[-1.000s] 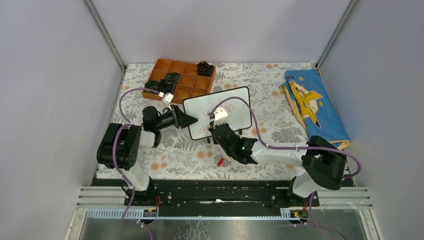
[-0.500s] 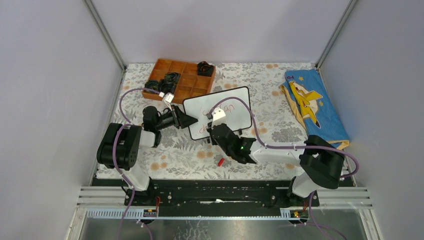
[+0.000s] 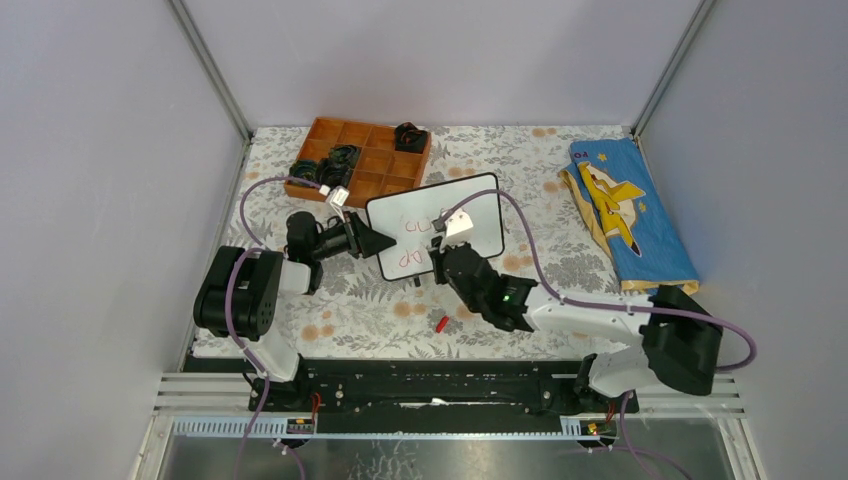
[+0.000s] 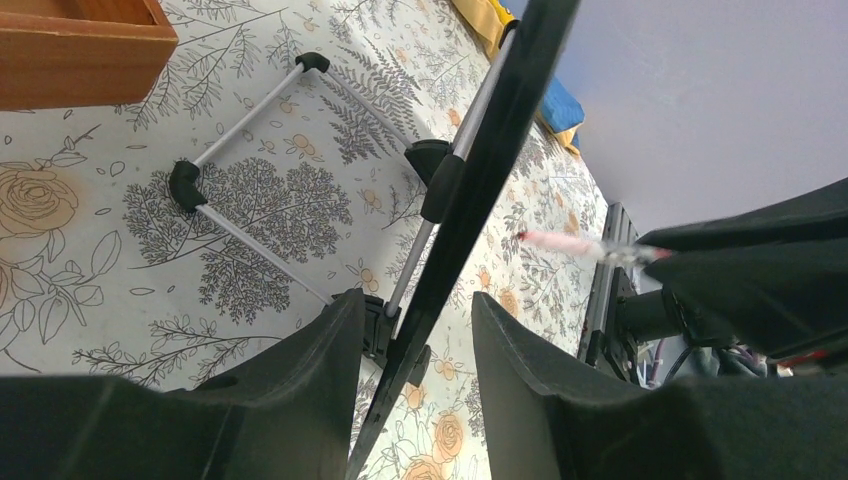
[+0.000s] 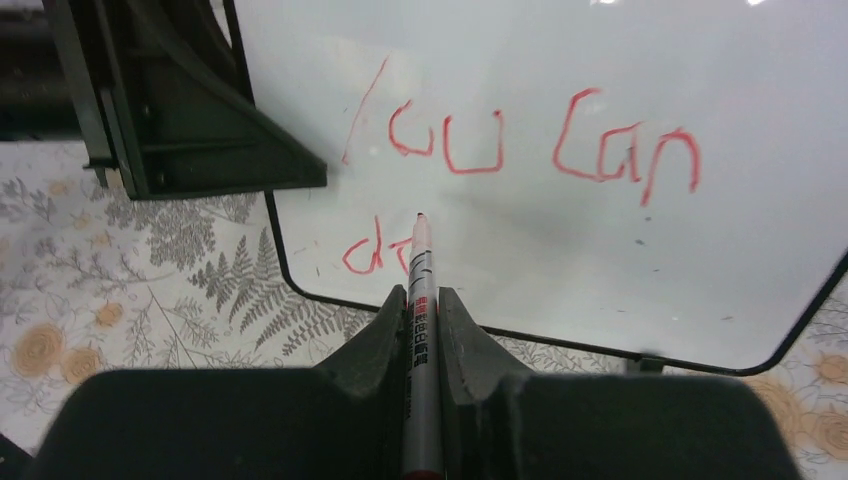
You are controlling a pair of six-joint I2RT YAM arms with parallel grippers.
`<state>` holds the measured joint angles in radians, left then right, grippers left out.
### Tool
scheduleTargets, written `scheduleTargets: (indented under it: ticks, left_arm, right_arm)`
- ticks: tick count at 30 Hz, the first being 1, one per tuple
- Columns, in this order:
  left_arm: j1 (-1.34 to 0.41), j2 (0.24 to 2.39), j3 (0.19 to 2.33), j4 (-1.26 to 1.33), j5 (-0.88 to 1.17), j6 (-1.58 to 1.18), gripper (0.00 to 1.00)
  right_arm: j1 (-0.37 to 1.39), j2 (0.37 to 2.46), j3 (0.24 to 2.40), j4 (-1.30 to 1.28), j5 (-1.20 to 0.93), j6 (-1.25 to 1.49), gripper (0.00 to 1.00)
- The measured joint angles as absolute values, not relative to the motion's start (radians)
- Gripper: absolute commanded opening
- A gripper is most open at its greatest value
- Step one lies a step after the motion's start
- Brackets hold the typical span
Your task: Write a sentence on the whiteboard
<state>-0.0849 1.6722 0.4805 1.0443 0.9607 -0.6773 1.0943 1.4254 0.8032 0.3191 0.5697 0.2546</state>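
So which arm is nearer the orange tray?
Left. The left end effector holds the whiteboard close by the orange tray; the right end effector, holding a marker, is farther back.

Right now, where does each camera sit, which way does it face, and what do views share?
Top external: overhead behind the bases, looking down at the table; left arm and right arm show.
Left wrist: low, looking along the whiteboard's edge, between the left fingers.
Right wrist: facing the board's front; right fingers clamp the marker.
Shared: whiteboard in all three.
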Motion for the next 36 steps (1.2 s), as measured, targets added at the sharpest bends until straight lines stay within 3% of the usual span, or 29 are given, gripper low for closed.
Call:
scheduleTargets:
  ticks: [8,36]
  left_arm:
    - [-0.085,1.657,0.48,1.031,0.96,-0.668,0.51]
    - [-0.086,1.648,0.492,0.987,0.956,-0.637,0.51]
  right_arm:
    - [1.009,1.322,0.734,0.321,0.59,0.25,0.0]
    - [0.993,1.379,0.691,0.372,0.503,0.224,0.0]
